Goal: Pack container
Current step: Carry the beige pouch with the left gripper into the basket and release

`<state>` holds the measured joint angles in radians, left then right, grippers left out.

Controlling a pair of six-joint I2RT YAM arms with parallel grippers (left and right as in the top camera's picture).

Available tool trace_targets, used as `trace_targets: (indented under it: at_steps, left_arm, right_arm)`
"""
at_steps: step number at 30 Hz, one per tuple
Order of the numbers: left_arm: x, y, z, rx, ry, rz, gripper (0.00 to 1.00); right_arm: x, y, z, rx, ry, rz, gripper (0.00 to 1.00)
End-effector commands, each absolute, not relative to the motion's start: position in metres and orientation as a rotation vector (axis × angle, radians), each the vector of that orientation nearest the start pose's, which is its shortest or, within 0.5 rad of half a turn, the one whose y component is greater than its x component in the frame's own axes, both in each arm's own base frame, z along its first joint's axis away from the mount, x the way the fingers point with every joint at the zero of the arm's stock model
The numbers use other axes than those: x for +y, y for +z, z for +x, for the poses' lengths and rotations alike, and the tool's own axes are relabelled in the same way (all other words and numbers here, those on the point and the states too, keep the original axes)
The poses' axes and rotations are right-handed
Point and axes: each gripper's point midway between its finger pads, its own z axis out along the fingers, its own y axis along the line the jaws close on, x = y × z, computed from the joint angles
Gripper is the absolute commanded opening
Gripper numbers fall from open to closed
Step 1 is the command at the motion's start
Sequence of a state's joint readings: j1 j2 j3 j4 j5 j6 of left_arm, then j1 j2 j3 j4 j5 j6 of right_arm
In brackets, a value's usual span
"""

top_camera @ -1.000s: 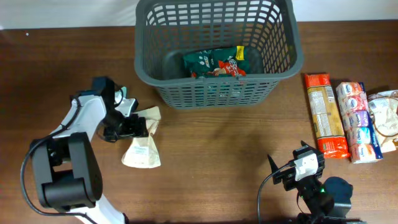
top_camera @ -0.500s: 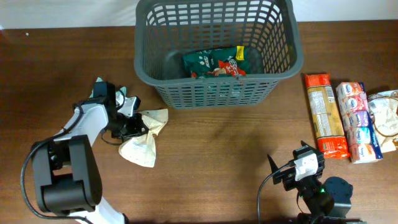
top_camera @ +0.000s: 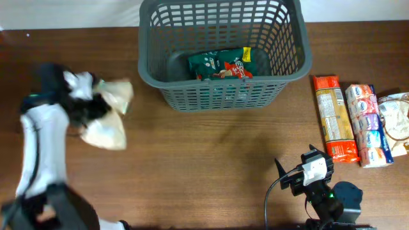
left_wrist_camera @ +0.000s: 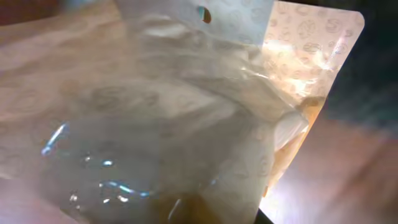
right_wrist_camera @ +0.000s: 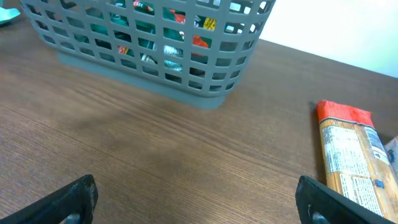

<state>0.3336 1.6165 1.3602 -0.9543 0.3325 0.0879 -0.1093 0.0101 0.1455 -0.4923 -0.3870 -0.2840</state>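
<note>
1. The basket [top_camera: 217, 96] stands at 12 o'clock on the table [top_camera: 223, 153], upright and open-topped. In the right wrist view it [right_wrist_camera: 143, 59] sits at 11 o'clock.
2. A green packet [top_camera: 220, 65] lies on the basket floor, towards the near wall.
3. The left gripper [top_camera: 83, 108] is at 9 o'clock, blurred, and grips a pale bag [top_camera: 108, 124]. The bag is outside the basket, at about its 8 o'clock.
4. The left wrist view is filled by the bag [left_wrist_camera: 186, 112]: crinkled clear film and a tan printed panel. The fingers are hidden.
5. The right gripper [top_camera: 300, 174] is at 5 o'clock. Its jaws are spread wide with nothing between them [right_wrist_camera: 199, 196].
6. At 3 o'clock an orange pack [top_camera: 335, 118] lies lengthwise, with a pink pack [top_camera: 367, 124] just beside it.
</note>
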Motion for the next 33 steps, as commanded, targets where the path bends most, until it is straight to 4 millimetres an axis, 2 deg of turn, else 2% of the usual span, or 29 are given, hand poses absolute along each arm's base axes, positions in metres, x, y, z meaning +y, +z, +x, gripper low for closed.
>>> trace_targets:
  at_steps: [1,2,3,4,5,7,8,10,11,13,15,18,20,21,25,27,30,33]
  left_arm:
    - [0.074,0.279,0.383,2.374,-0.205,-0.137,0.02]
    - [0.073,0.301,0.385,2.322,-0.182,-0.108,0.02]
    - [0.07,0.336,0.388,2.241,-0.152,-0.066,0.01]
    - [0.068,0.352,0.389,2.203,-0.141,-0.047,0.02]
    - [0.056,0.385,0.391,2.123,-0.122,0.053,0.02]
    - [0.033,0.429,0.393,2.003,-0.105,0.19,0.02]
    - [0.007,0.461,0.394,1.898,-0.091,0.304,0.02]
    - [-0.019,0.48,0.397,1.807,-0.091,0.404,0.02]
    - [-0.048,0.491,0.401,1.732,-0.102,0.494,0.02]
    - [-0.088,0.495,0.414,1.663,-0.151,0.586,0.02]
    - [-0.114,0.487,0.428,1.64,-0.179,0.647,0.02]
    - [-0.157,0.45,0.456,1.658,-0.219,0.765,0.02]
    - [-0.186,0.41,0.474,1.698,-0.242,0.861,0.02]
    - [-0.205,0.382,0.484,1.727,-0.258,0.919,0.02]
    - [-0.252,0.307,0.51,1.777,-0.265,1.057,0.02]
    - [-0.267,0.287,0.516,1.787,-0.262,1.076,0.02]
    - [-0.289,0.263,0.515,1.803,-0.291,1.12,0.02]
    - [-0.302,0.239,0.514,1.831,-0.311,1.152,0.02]
  right_arm:
    - [0.044,0.126,0.214,1.855,0.124,-0.417,0.99]
    - [0.044,0.126,0.214,1.855,0.123,-0.417,0.99]
    - [0.044,0.126,0.214,1.855,0.124,-0.417,0.99]
    - [0.044,0.126,0.214,1.855,0.124,-0.417,0.99]
    - [0.044,0.126,0.214,1.855,0.124,-0.417,0.99]
    - [0.044,0.126,0.214,1.855,0.124,-0.417,0.99]
    - [0.044,0.126,0.214,1.855,0.124,-0.417,0.99]
    - [0.044,0.126,0.214,1.855,0.124,-0.417,0.99]
    - [0.044,0.126,0.214,1.855,0.124,-0.417,0.99]
    - [0.044,0.126,0.214,1.855,0.124,-0.417,0.99]
    - [0.044,0.126,0.214,1.855,0.124,-0.417,0.99]
    - [0.044,0.126,0.214,1.855,0.124,-0.417,0.99]
    - [0.044,0.126,0.214,1.855,0.124,-0.417,0.99]
    - [0.044,0.126,0.214,1.855,0.124,-0.417,0.99]
    - [0.044,0.126,0.214,1.855,0.124,-0.417,0.99]
    - [0.044,0.126,0.214,1.855,0.124,-0.417,0.99]
    - [0.044,0.126,0.214,1.855,0.124,-0.417,0.99]
    - [0.044,0.126,0.214,1.855,0.124,-0.417,0.99]
